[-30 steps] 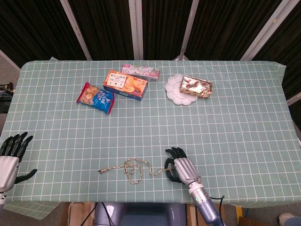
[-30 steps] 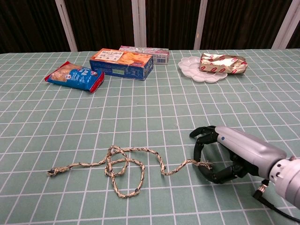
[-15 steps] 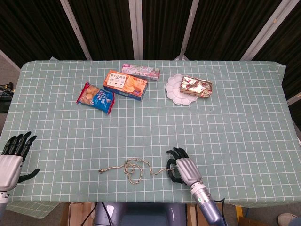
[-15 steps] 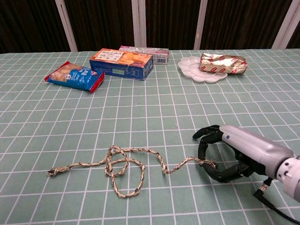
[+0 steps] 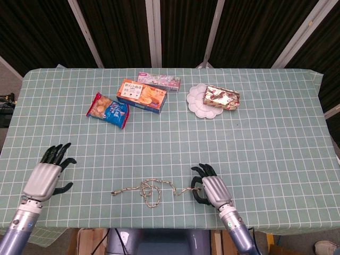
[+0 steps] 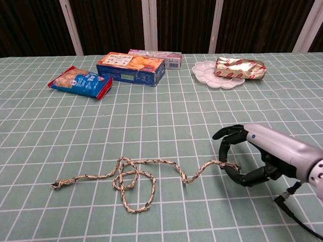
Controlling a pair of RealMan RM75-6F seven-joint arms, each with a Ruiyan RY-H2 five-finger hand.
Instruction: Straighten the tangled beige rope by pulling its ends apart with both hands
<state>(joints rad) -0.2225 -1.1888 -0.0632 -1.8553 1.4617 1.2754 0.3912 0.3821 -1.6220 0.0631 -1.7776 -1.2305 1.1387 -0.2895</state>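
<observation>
Dragged rightward, the beige rope (image 6: 136, 181) has its end pinched in the right hand (image 6: 252, 159); left hand (image 5: 47, 175) arrives spread, holding nothing

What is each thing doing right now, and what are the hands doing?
rope: still looped and tangled, flat on the table.
right hand: pinches the rope's right end.
left hand: fingers spread, holds nothing, apart from the rope.
chip bag: sealed, lying flat.
orange box: closed.
pink box: closed, behind the orange box.
white plate: carries a wrapped gold packet.
</observation>
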